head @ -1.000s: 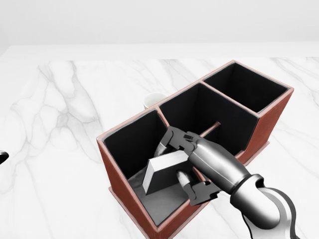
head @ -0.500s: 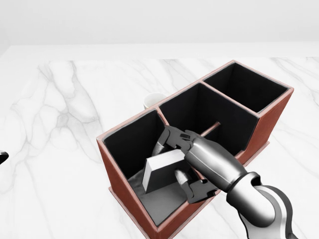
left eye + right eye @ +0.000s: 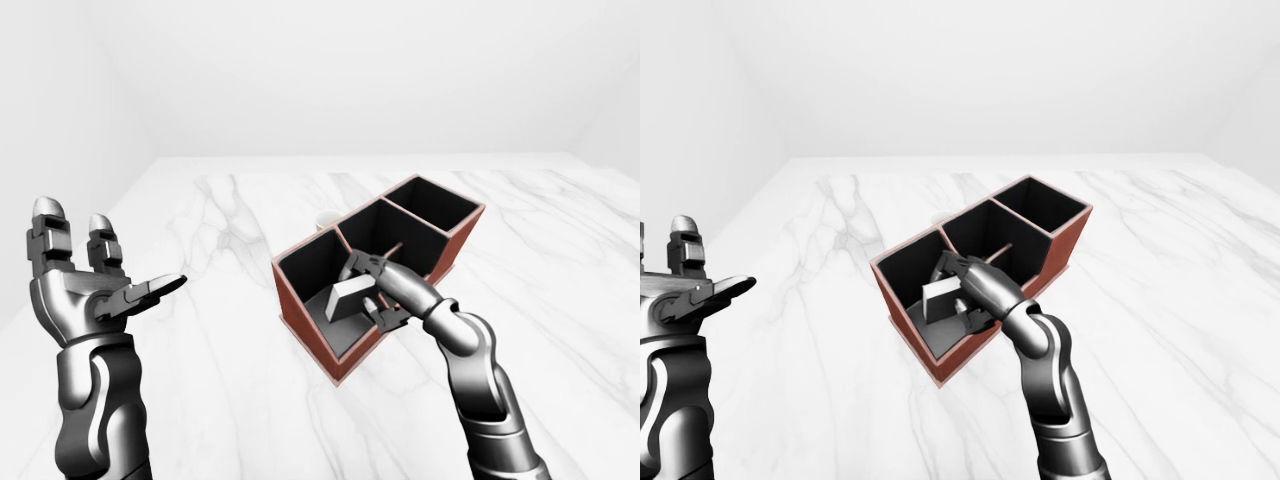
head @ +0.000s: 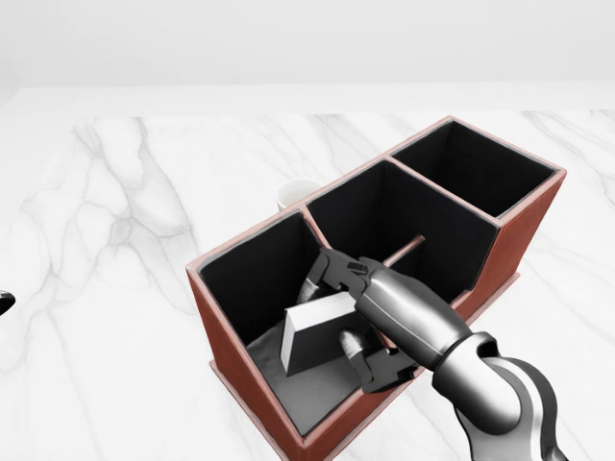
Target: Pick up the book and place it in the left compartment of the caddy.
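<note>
Now the book [image 4: 322,331] sits lower inside the left compartment of the caddy [image 4: 524,226] than it did a second ago: in the head view its pale block has dropped slightly toward the grey floor and leans tilted, one end down, the other against the right hand [image 4: 356,317]. That hand has eased down with it; its fingers [image 4: 357,348] remain closed round the book from above and below, so the grip is not yet released. Left hand [image 3: 95,285] is raised well apart at the left of the left-eye view, fingers spread, holding nothing. A white cup [image 4: 295,195] shows just beyond the caddy's far wall, untouched. Judgement: placement nearly done; book is within the correct compartment, and what remains is to loosen the fingers and lift the hand clear without dragging the book back out.
</note>
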